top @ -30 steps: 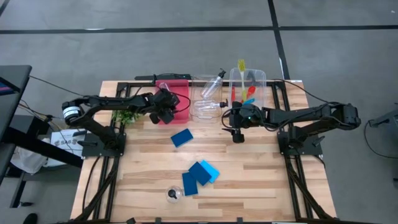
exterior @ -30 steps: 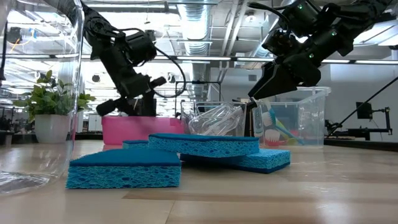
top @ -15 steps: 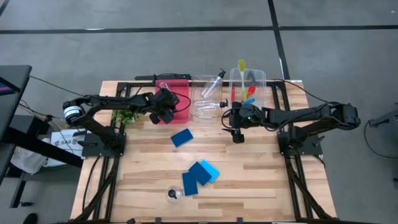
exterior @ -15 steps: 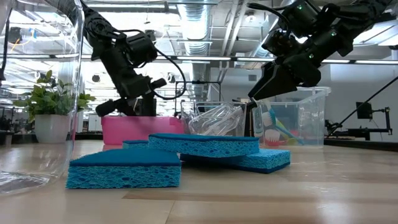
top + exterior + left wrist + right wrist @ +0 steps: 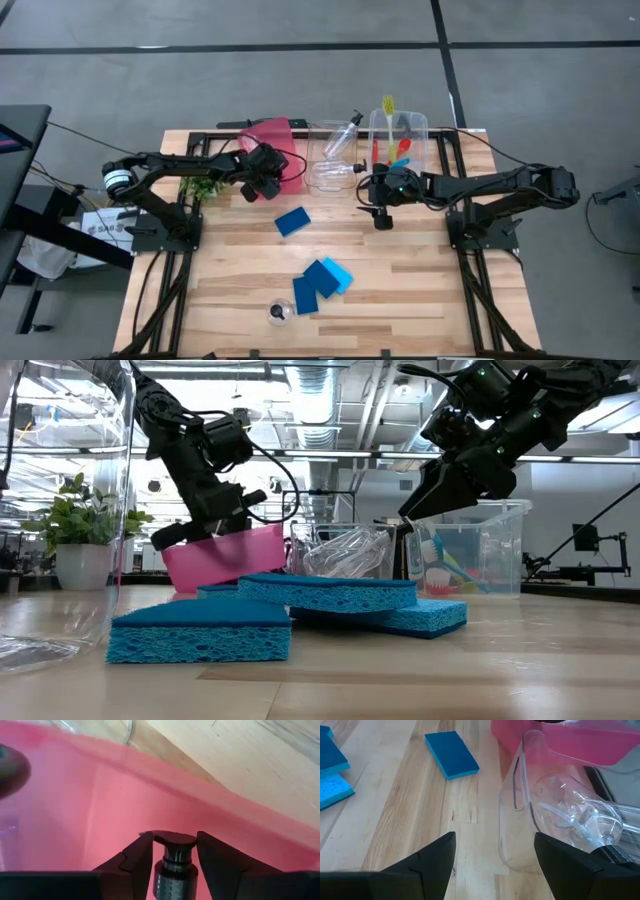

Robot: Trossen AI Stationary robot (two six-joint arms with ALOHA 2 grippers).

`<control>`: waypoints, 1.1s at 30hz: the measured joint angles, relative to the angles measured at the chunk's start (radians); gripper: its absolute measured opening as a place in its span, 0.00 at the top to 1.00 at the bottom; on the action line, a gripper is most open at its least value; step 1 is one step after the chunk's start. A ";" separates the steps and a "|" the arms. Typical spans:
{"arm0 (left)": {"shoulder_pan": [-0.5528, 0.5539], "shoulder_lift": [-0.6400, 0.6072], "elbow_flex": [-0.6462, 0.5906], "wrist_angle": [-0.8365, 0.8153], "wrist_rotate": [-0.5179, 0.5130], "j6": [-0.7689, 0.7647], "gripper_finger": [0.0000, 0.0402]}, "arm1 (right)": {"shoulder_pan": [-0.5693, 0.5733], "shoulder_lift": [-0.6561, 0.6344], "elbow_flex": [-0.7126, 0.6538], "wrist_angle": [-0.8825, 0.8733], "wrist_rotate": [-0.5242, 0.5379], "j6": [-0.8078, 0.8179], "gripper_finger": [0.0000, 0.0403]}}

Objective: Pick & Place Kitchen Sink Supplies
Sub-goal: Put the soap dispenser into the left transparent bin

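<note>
Bottle: small, black-capped with a ribbed neck, body hidden, clamped between the left gripper's fingers at the table's back left. Its long axis runs straight forward out of the jaws, cap leading, close against the red tray, which sits tilted with one end lifted. Clear bin, judged the likely destination, lies just right of the tray and between the arms, so the left arm is the carrier; the right gripper hangs by the bin's front, fingers spread wide and empty.
</note>
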 joint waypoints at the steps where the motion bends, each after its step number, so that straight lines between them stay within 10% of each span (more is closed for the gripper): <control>1: -0.001 0.000 0.000 0.001 0.000 0.000 0.62 | 0.000 0.000 0.000 0.000 0.000 0.000 0.34; 16: -0.061 -0.014 0.000 0.001 -0.151 0.067 0.97 | 0.001 0.000 0.000 0.001 -0.001 0.002 0.34; 33: -0.123 -0.322 0.000 0.024 -0.305 -0.106 0.97 | 0.001 0.000 0.000 0.039 -0.003 0.007 0.34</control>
